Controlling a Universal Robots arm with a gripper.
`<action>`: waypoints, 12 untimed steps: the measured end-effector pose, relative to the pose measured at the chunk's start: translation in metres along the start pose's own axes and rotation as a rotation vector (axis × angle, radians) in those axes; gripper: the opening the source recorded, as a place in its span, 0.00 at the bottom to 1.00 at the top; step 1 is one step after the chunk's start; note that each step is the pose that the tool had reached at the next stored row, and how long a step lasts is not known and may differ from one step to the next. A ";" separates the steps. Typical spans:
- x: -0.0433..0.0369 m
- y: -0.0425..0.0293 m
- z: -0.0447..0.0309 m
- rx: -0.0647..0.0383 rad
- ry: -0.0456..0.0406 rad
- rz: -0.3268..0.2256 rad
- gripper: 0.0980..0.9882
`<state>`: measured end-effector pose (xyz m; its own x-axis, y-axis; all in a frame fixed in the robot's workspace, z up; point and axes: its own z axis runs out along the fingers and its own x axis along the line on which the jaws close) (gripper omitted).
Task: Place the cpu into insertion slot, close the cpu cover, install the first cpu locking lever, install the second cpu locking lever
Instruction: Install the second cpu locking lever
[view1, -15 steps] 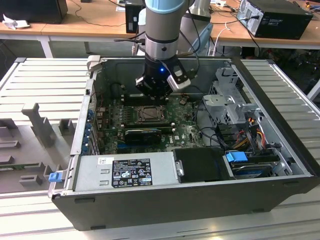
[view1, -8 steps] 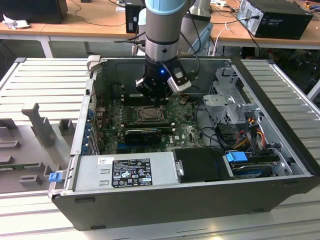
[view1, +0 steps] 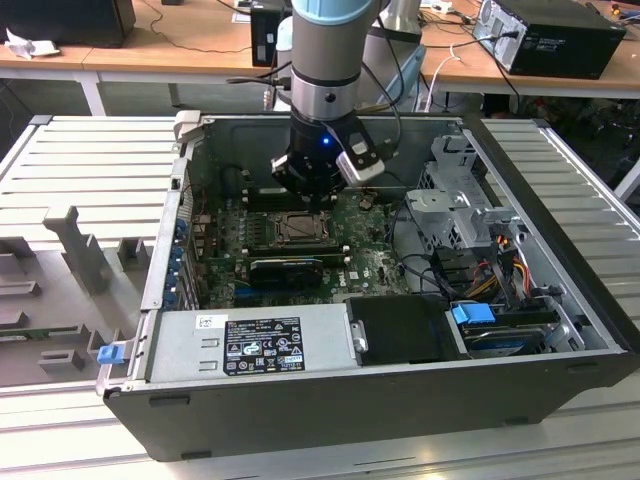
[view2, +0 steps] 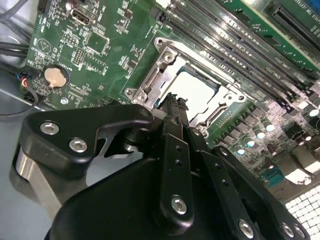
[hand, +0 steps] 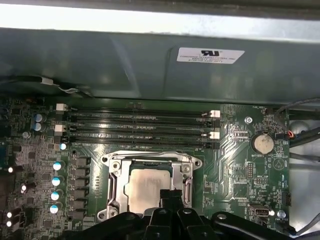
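Workshop bench w/ ribbed grey table (view1: 90, 170); open PC case (view1: 300, 400) lying on it, desks w/ cables behind. Arm comes down into case, gripper (view1: 305, 190) just above green motherboard (view1: 380, 265), at far edge of insertion slot (view1: 298, 228).

First wrist view: cpu (hand: 145, 192) sits flat in insertion slot (hand: 116, 185), pale metal top showing. cpu cover (hand: 150, 159) down over it, frame round the chip, window exposing it. Gripper (hand: 170, 196) tips close together over cpu's near edge; nothing seen between them. Contact w/ chip: can't tell.

Second wrist view: gripper (view2: 172, 107) fingers narrowed to one tip by slot frame (view2: 160, 70), cpu (view2: 192, 90) just beyond. RAM slots (hand: 135, 125) beside socket; coin cell (hand: 262, 144) well apart on board.
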<state>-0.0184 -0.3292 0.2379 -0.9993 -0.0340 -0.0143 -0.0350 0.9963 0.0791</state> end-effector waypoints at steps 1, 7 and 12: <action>0.0001 -0.0011 -0.0001 0.000 0.0000 0.000 0.01; 0.0000 -0.0023 -0.0063 0.000 -0.0002 0.001 0.01; 0.0005 -0.0145 -0.0073 0.000 -0.0001 0.002 0.01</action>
<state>-0.0184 -0.3442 0.2441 -0.9994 -0.0323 -0.0143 -0.0333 0.9963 0.0791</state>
